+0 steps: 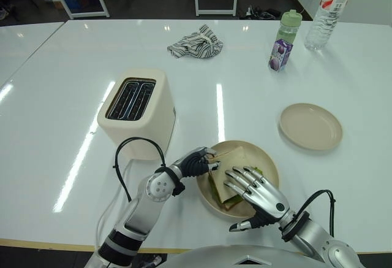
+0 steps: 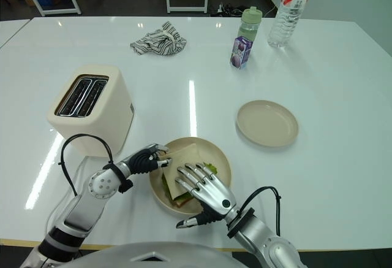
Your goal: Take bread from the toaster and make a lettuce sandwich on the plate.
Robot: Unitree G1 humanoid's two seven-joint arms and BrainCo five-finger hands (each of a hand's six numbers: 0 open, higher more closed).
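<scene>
A cream toaster stands at the left with both slots dark. In front of it a tan plate carries a sandwich: a top bread slice over green lettuce and a lower slice. My left hand is at the sandwich's left corner, its fingers curled on the top slice's edge. Over the near half of the sandwich lies my right hand, fingers spread and flat, holding nothing.
A second, empty plate lies to the right. Along the far side of the white table sit a striped cloth, a purple carton, a green bottle and a clear water bottle. The table's front edge runs just below the hands.
</scene>
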